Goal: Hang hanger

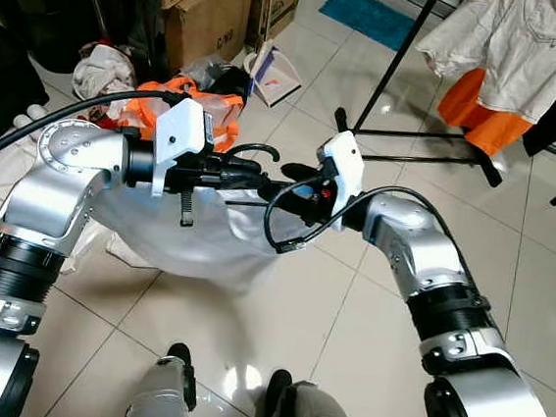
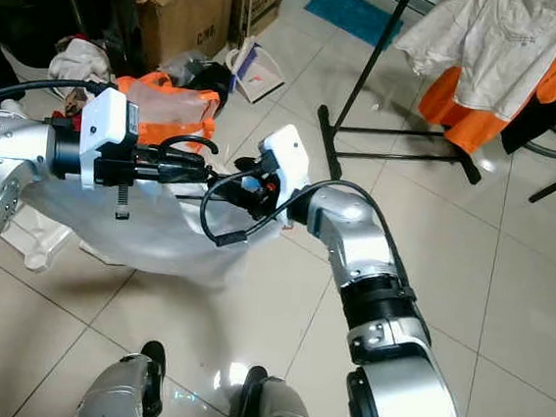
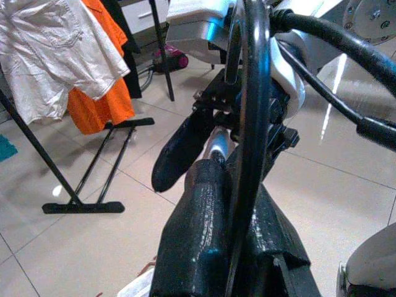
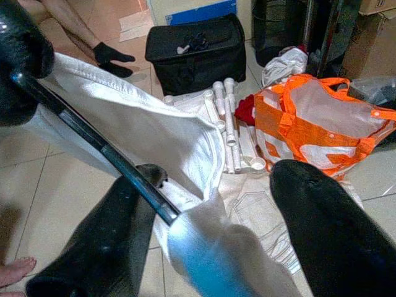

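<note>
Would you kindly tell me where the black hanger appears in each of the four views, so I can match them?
Left eye view: hanger, hook between the two grippers, centre-left.
Right eye view: hook at, left of centre.
Left wrist view: thick black wire running up the middle.
Right wrist view: black bar crossing diagonally, white garment draped on it.
Shared landmark: orange bag.

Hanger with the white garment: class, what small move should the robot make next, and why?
Probably lift and carry the hanger toward the black clothes rack. The left gripper is shut on it near the hook, the white garment already drapes below, the right gripper sits open beside the bar, and the rack stands ahead to the right.
</note>
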Tool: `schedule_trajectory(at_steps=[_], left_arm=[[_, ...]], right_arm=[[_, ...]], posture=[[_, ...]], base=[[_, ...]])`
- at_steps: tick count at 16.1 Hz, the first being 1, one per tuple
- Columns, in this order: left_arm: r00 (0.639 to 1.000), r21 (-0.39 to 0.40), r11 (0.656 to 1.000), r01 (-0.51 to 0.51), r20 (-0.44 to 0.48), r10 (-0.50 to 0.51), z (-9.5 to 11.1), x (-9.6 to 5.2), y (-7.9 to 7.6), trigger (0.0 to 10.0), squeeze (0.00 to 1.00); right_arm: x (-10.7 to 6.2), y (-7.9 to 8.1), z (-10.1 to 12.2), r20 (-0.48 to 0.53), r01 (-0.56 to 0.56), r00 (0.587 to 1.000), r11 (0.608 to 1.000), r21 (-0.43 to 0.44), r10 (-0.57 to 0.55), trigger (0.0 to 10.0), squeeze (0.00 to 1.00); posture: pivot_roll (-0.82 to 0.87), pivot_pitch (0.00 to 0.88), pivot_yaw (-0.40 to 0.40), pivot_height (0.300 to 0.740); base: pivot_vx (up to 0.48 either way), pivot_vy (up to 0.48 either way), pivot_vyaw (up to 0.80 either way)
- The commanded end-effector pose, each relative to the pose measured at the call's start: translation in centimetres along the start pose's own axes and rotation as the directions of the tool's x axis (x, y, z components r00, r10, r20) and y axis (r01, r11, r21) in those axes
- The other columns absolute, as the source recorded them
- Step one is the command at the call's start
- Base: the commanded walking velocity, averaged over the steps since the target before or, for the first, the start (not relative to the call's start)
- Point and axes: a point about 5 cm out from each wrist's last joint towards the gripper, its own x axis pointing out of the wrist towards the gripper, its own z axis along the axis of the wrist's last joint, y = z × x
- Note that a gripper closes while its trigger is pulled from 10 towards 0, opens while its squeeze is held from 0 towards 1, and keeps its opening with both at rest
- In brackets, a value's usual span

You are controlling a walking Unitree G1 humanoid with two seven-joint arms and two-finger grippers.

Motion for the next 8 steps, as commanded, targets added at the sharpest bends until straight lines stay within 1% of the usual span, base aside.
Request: schedule_trajectory(at_steps=[1, 2, 3, 4, 6, 8], left_arm=[[0.993, -0.111, 0.993, 0.045, -0.108, -0.057, -3.0, 0.6, -1.5, 0.0, 0.00], [0.993, -0.111, 0.993, 0.044, -0.107, -0.056, -3.0, 0.6, -1.5, 0.0, 0.00], [0.993, -0.110, 0.993, 0.042, -0.107, -0.054, -3.0, 0.6, -1.5, 0.0, 0.00], [0.993, -0.110, 0.993, 0.041, -0.107, -0.053, -3.0, 0.6, -1.5, 0.0, 0.00], [0.993, -0.110, 0.993, 0.041, -0.107, -0.052, -3.0, 0.6, -1.5, 0.0, 0.00], [0.993, -0.110, 0.993, 0.039, -0.108, -0.051, -3.1, 0.6, -1.5, 0.0, 0.00]], right_arm=[[-0.2, 0.7, 4.2, 0.194, -0.062, 0.978, 0.996, -0.069, 0.075, 10.0, 1.00], [-0.2, 0.6, 4.2, 0.193, -0.055, 0.979, 0.996, -0.068, 0.068, 10.0, 1.00], [-0.1, 0.4, 4.2, 0.183, -0.022, 0.982, 0.996, -0.085, 0.038, 10.0, 1.00], [0.0, 0.2, 4.4, 0.183, 0.011, 0.983, 0.995, -0.103, 0.008, 10.0, 0.00], [0.0, 0.2, 5.0, 0.212, 0.036, 0.977, 0.993, -0.113, -0.011, 10.0, 0.00], [-0.1, -0.2, 5.8, 0.251, 0.074, 0.967, 0.992, -0.099, -0.047, 10.0, 0.00]], posture=[[-0.01, 0.232, -0.144, 0.740], [-0.01, 0.232, -0.144, 0.740], [-0.01, 0.232, -0.145, 0.740], [-0.01, 0.232, -0.146, 0.740], [-0.01, 0.231, -0.146, 0.740], [0.00, 0.229, -0.147, 0.740]], base=[[0.000, 0.000, 0.00], [0.000, 0.000, 0.00], [0.000, 0.000, 0.00], [0.000, 0.000, 0.00], [0.000, 0.000, 0.00], [0.000, 0.000, 0.00]])
